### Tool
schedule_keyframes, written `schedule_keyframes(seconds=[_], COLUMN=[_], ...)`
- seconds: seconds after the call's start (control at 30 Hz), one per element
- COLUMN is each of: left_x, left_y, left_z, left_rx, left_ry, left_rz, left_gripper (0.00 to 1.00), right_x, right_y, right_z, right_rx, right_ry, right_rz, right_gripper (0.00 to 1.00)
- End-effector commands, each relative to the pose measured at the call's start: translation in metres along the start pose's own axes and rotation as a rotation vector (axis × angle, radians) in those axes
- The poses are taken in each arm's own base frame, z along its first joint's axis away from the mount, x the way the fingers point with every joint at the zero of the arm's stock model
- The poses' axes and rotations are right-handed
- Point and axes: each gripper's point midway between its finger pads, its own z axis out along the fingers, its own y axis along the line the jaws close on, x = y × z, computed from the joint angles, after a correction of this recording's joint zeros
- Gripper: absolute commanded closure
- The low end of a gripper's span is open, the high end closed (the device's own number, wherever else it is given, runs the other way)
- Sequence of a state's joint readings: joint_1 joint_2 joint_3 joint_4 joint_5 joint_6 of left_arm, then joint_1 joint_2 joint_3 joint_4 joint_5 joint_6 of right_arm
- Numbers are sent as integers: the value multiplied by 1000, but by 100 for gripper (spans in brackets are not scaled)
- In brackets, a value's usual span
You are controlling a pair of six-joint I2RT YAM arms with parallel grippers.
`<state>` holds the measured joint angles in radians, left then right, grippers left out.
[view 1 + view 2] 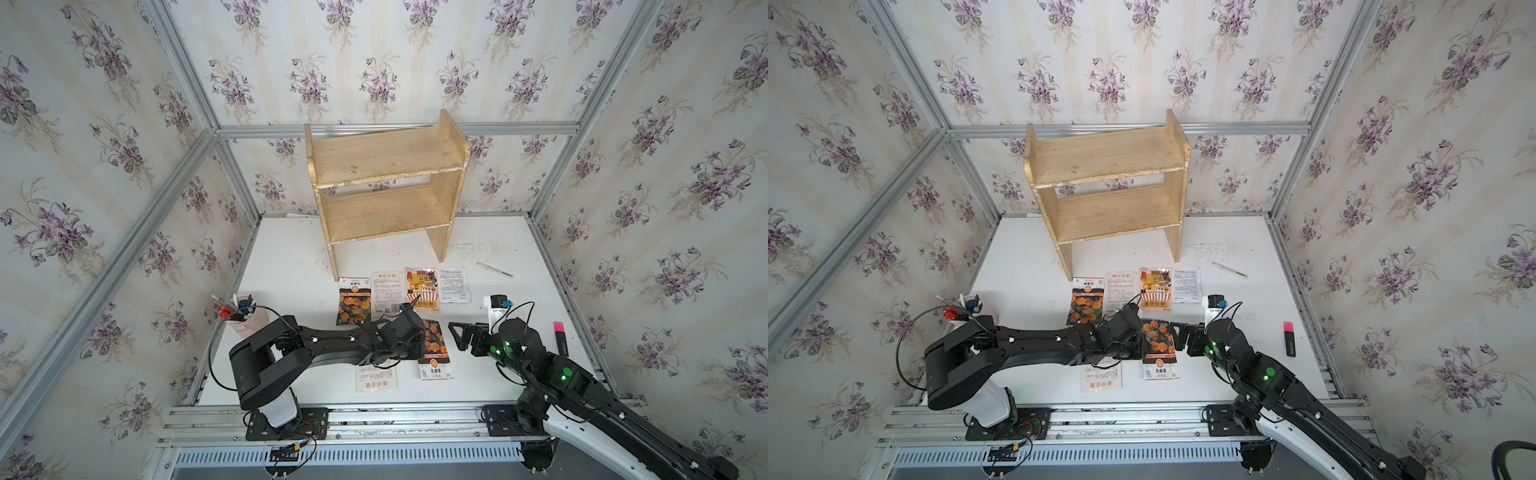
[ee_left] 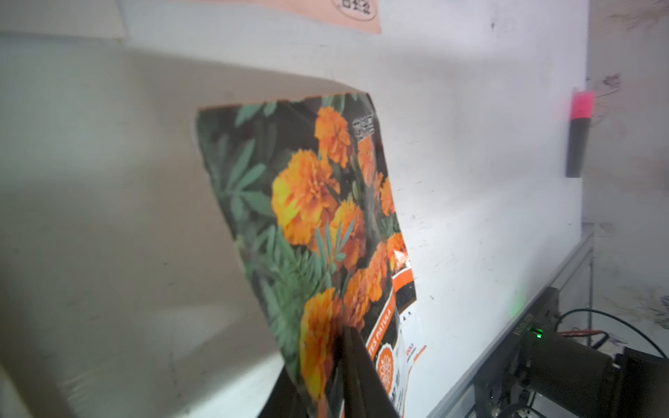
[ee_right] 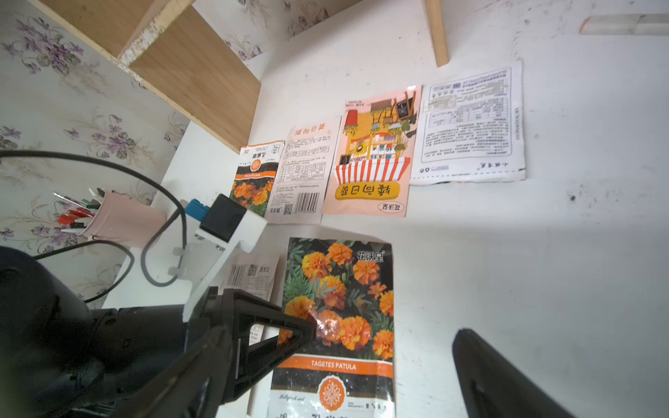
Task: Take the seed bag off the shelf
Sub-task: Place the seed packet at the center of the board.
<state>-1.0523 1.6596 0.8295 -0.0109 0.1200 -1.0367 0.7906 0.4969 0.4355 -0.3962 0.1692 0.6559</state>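
The shelf (image 1: 386, 162) is pale bare wood, its grain showing and its front edges chipped and rough. The marigold seed packet (image 3: 347, 289) is glossy printed film, catching glare. The desk (image 1: 291, 266) is matt white, scuffed and speckled. The frame rail (image 1: 519, 128) is dull silvery metal.

label | "TAGETES PATULA" | white capitals on the marigold seed bag (image 3: 336, 307)
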Motion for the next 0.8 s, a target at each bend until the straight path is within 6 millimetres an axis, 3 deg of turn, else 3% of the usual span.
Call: schedule_keyframes(seconds=[0.0,0.2,0.4,0.6,0.77], left_x=[6,2,-4,-19,-49], left_y=[19,21,16,14,25], left_z=[-2,-10,-23,-50,-87], left_rx=[-107,-169,-203,-249,-326], left_ry=[38,52,65,31,-56], left_rz=[21,57,125,221,271], left_gripper=[69,51,25,1,0], right_x=[-19,-34,-42,-50,-66], right_y=[-1,-4,1,0,-11], right_z=[-4,-8,-5,2,8], right_rx=[21,53,48,83,183], right_ry=[-90,-163,-187,-218,-281], right_rz=[-20,-35,-69,-122,-177], right_gripper=[0,0,0,0,0])
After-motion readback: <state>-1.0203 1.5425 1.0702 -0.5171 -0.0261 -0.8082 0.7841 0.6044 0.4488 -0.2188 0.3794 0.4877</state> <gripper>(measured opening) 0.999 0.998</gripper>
